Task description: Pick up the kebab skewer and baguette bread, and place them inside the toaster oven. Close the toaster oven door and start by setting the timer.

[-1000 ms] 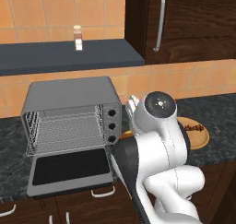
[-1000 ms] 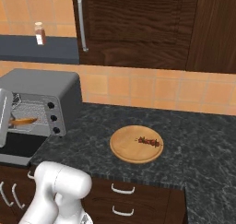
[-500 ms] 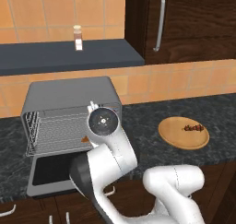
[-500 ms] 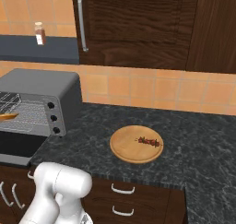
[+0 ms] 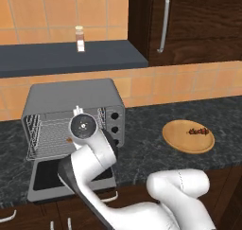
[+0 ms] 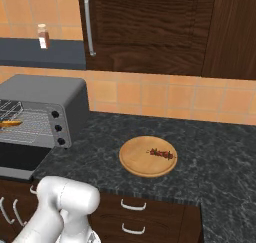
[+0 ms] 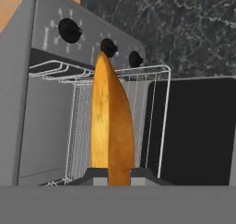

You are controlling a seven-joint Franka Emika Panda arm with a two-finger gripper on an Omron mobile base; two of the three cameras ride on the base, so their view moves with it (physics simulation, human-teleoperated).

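Observation:
In the hand view my gripper (image 7: 115,174) is shut on the golden baguette bread (image 7: 112,121), which points into the mouth of the grey toaster oven (image 7: 27,80), just over its wire rack (image 7: 80,121). From the right base view the baguette bread (image 6: 10,123) hangs at the opening of the toaster oven (image 6: 45,94). The toaster oven door (image 5: 47,177) hangs open and flat below the oven (image 5: 71,96); my wrist hides most of the loaf there. The kebab skewer (image 6: 161,153) lies on a round wooden board (image 6: 148,159), far to the right of the oven.
Three black knobs (image 7: 108,47) run along the oven's panel next to the rack. A small spice jar (image 5: 80,39) stands on the dark shelf above the oven. Dark cabinets with a bar handle (image 5: 163,23) hang over the speckled counter (image 6: 220,157).
The arm has swung left from near the wooden board to the front of the oven, carrying the bread; the loaf now sits at the oven's opening. The skewer has not moved.

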